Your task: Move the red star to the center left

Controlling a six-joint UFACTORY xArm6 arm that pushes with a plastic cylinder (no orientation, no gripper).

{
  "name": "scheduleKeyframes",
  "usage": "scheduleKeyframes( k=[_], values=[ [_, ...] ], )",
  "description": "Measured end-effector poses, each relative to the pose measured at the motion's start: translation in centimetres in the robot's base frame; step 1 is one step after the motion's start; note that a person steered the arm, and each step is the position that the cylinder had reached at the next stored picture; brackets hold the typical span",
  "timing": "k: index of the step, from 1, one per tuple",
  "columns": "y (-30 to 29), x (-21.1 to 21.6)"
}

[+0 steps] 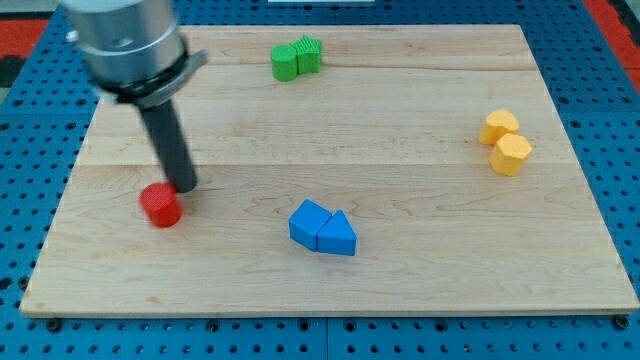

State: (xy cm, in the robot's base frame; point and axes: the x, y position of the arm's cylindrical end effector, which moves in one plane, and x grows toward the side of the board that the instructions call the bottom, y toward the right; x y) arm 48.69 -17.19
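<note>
A red block (pixel 160 205), a round one and not the red star of the task, lies at the view's left, a little below the board's middle height. My tip (pixel 186 187) stands just right of and above it, touching or nearly touching its upper right edge. The dark rod rises from there to the arm's grey body at the view's top left.
Two green blocks (pixel 296 58) sit together at the view's top centre. Two blue blocks (pixel 323 229), one a triangle, touch below the centre. Two yellow blocks (pixel 505 140) sit at the right. The wooden board (pixel 400 290) lies on a blue pegboard.
</note>
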Motion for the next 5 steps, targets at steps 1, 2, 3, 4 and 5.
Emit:
scheduleKeyframes(
  k=[1,2,3,4,5],
  values=[
    [-0.8,1.3],
    [-0.7,-2.5],
    [0.3,-10.1],
    [1.9,-16.8],
    [1.3,-23.1]
  ],
)
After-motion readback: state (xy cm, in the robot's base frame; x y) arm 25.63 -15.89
